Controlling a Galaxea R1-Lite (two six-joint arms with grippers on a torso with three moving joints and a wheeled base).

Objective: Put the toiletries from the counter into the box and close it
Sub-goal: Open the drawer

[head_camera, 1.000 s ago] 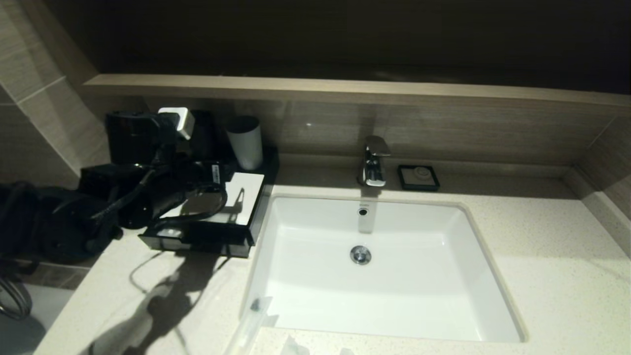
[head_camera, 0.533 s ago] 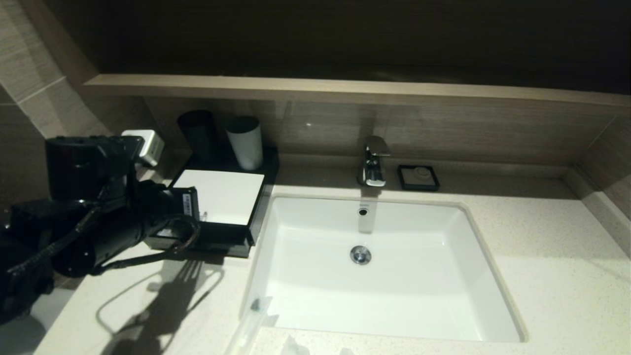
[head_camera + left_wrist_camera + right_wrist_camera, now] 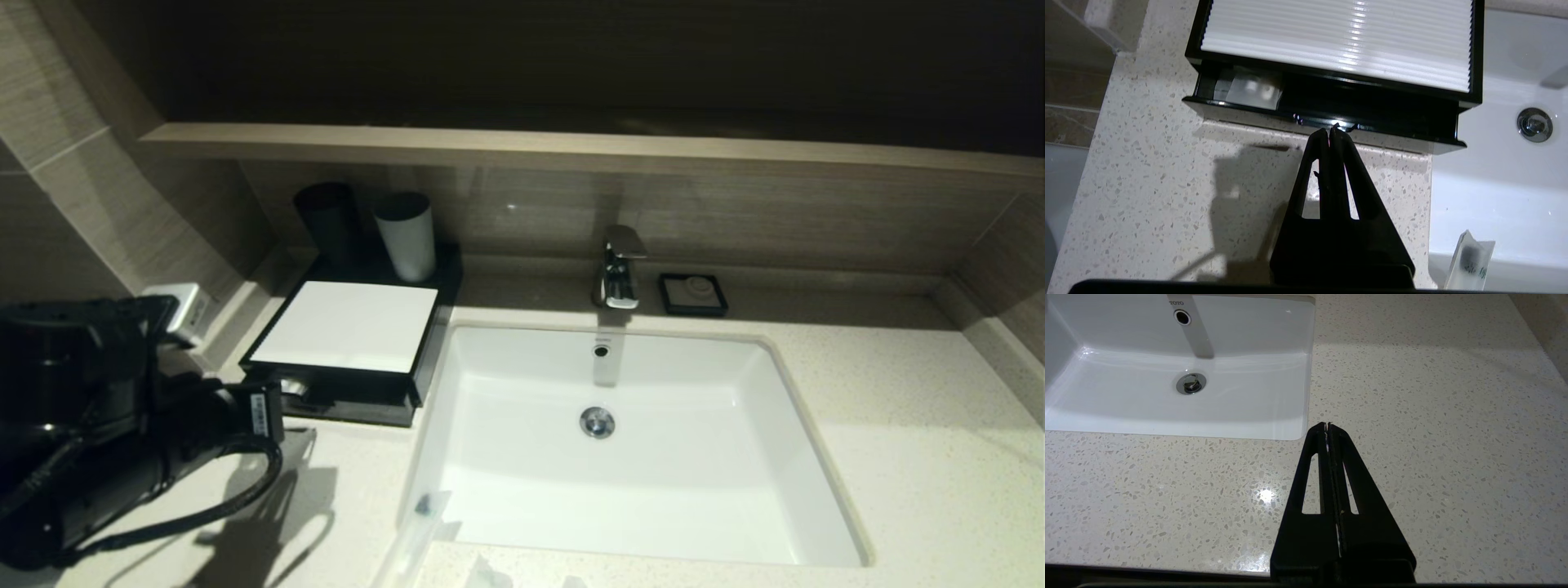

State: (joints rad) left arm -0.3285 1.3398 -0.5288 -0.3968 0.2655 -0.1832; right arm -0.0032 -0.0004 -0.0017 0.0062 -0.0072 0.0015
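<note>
Ahead of the left claw (image 3: 1329,131) (pressed together) sits the box (image 3: 1331,98).

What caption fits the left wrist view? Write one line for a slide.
Shut left gripper hovers before the black box's partly open drawer, a wrapped packet inside.

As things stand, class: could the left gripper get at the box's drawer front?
Probably yes: the left gripper, shut, sits just before the drawer front of the box, with only bare counter between.
</note>
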